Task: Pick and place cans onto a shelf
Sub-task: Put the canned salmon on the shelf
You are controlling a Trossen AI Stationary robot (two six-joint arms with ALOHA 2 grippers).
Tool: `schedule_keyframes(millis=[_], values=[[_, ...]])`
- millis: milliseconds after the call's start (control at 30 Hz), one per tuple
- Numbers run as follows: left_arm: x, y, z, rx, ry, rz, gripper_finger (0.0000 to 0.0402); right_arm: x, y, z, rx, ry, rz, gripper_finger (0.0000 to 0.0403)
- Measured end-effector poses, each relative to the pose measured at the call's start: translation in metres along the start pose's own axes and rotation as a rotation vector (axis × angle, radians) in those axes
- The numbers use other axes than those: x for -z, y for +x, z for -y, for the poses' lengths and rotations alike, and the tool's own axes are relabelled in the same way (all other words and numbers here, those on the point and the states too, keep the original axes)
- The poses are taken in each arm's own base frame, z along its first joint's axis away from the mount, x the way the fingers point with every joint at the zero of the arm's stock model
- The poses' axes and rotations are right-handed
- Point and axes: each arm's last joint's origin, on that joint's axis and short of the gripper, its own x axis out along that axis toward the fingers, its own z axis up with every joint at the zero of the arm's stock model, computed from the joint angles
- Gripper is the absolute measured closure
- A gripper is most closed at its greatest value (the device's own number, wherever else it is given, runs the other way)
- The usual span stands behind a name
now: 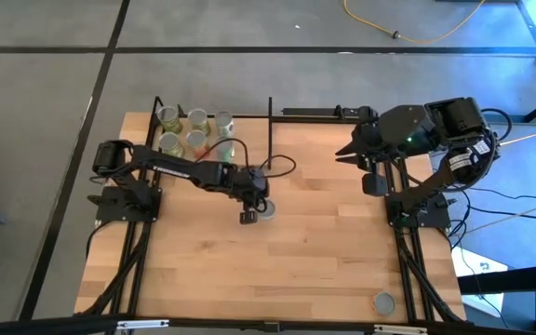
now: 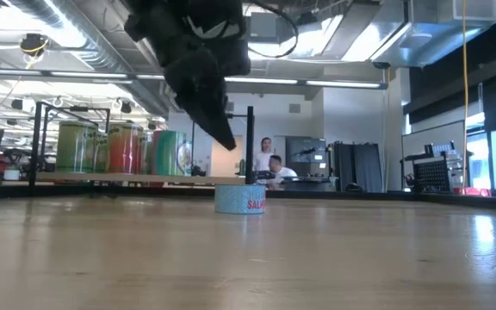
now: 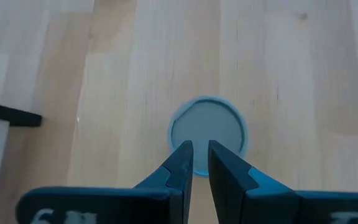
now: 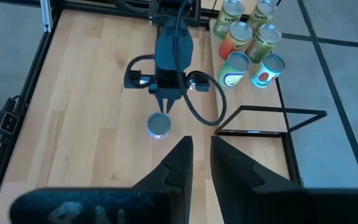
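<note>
A squat, round blue tin (image 1: 266, 209) with a flat silvery-grey lid and a pale blue label bearing red lettering stands upright on the surface (image 1: 314, 261), a pale wood board of long glued strips, and serves here as the marker for everything else. The left gripper (image 1: 248, 216) hangs just above and beside this tin, its two dark tapering fingers (image 3: 180, 163) drawn close with only a thin slit between them, their tips over the lid's near rim in the left wrist view and gripping nothing. Away from the tin, toward the surface's far left corner, sits the shelf (image 1: 154, 124), a small light-wood board edged with thin black rods and upright posts; on it stand six taller cylindrical cans (image 1: 195, 132) with shiny round tops and green, yellow and red-orange labels, clustered together. The right gripper (image 1: 347, 152) waits well apart from the tin, beyond it on the right side, its pointed fingers (image 4: 179, 163) nearly together and empty. Another short grey-topped can (image 1: 383, 301) stands alone far from the tin, near the surface's front right corner.
</note>
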Motion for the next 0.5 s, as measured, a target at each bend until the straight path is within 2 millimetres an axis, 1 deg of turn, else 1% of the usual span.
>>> schedule_keyframes(millis=[133, 200, 267, 333, 500], values=[[0.012, 0.010, -0.001, -0.012, -0.007, -0.044, 0.0360, 0.000, 0.000, 0.000, 0.000, -0.006, 0.000, 0.0344], [0.014, 0.021, -0.001, -0.014, -0.017, -0.033, 0.0359, 0.000, 0.000, 0.000, 0.000, -0.023, 0.000, 0.0344], [0.022, 0.027, -0.001, -0.015, -0.038, -0.088, 0.0360, 0.000, 0.000, 0.000, -0.001, -0.030, -0.001, 0.0344], [0.019, 0.037, 0.000, -0.013, -0.051, -0.056, 0.0360, 0.000, 0.000, 0.000, -0.001, -0.029, -0.001, 0.0344], [0.022, 0.044, 0.000, -0.022, -0.049, -0.087, 0.0360, 0.000, 0.001, -0.001, -0.038, -0.029, -0.004, 0.0344]])
